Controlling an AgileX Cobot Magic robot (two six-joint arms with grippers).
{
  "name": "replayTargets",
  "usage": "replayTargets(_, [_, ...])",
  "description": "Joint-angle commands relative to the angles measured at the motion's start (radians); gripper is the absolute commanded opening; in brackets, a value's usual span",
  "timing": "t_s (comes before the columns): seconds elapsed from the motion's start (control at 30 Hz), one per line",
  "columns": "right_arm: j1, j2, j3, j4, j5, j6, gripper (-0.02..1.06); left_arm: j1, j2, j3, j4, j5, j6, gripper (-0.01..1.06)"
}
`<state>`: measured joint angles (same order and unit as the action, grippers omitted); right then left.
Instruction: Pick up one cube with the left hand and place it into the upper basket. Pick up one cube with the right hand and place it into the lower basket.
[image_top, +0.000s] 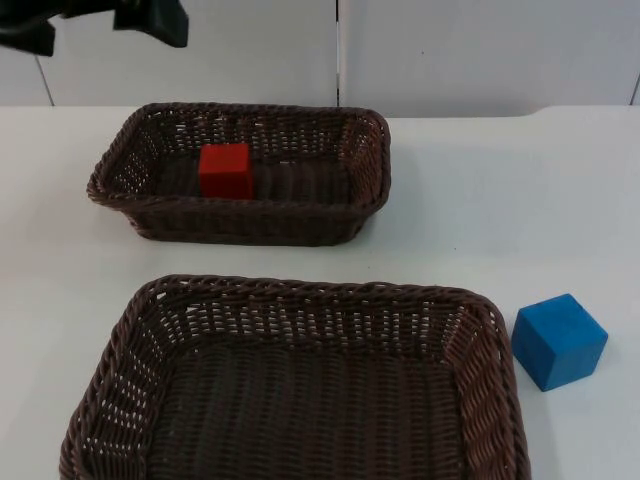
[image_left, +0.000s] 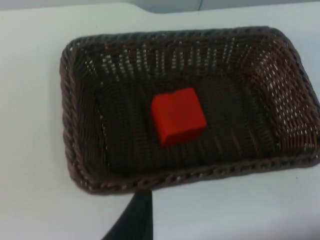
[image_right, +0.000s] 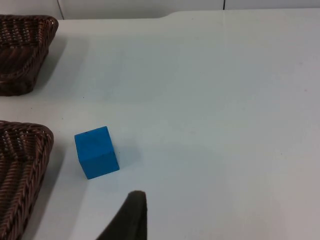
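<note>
A red cube (image_top: 225, 170) (image_left: 178, 116) lies on the floor of the upper wicker basket (image_top: 368, 160) (image_left: 75, 145), left of its middle, with nothing touching it. My left gripper (image_top: 150, 20) is raised high above the table, on the near side of that basket. A blue cube (image_top: 559, 340) (image_right: 96, 152) stands on the white table just right of the lower basket (image_top: 490, 340) (image_right: 25, 150), which has nothing in it. My right gripper (image_right: 131, 217) hangs over the table a short way from the blue cube, apart from it.
The two dark brown baskets sit one behind the other with a strip of bare table between them. The white table stretches to the right of both baskets, and the grey partition wall (image_top: 480, 50) closes off the back.
</note>
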<state>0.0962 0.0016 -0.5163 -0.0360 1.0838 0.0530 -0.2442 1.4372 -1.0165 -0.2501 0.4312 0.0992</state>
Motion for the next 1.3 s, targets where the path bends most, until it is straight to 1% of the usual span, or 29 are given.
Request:
replayTargets(0.0, [-0.003,-0.002,-0.001,-0.003,-0.006,-0.003,1.04,-0.005,-0.065,0.040,0.003,-0.010,0.000,1.05])
replayTargets(0.03, [-0.003,-0.002,-0.001,-0.003,-0.006,-0.003,1.04,-0.005,-0.065,0.040,0.003,-0.010,0.000,1.05])
replayTargets(0.17, [-0.003,-0.002,-0.001,-0.003,-0.006,-0.003,1.04,-0.005,-0.182,0.100,0.015,0.008,0.000,1.05])
replayTargets(0.43, [-0.003,-0.002,-0.001,-0.003,-0.006,-0.003,1.04,-0.005,-0.339,0.189,0.011,0.013,-0.002,1.05])
replayTargets(0.53, [-0.003,-0.002,-0.001,-0.003,-0.006,-0.003,1.04,-0.005,-0.382,0.205,0.008,0.036,-0.002,1.05])
replayTargets(0.67, [-0.003,-0.002,-0.001,-0.003,-0.006,-0.003,1.04,-0.005,-0.471,0.244,0.008,0.092,-0.002,1.05])
replayTargets(0.9, [-0.003,-0.002,-0.001,-0.003,-0.006,-0.003,1.04,-0.005,-0.552,0.244,0.014,0.149,-0.002,1.05])
replayTargets(1.03, [-0.003,-0.002,-0.001,-0.003,-0.006,-0.003,1.04,-0.005,-0.614,0.244,0.031,0.214,-0.002,1.05])
replayTargets(1.2, [-0.003,-0.002,-0.001,-0.003,-0.006,-0.003,1.04,-0.005,-0.665,0.244,0.031,0.248,-0.002,1.05])
replayTargets(1.27, [-0.003,-0.002,-0.001,-0.003,-0.006,-0.003,1.04,-0.005,-0.673,0.244,0.036,0.249,-0.002,1.05])
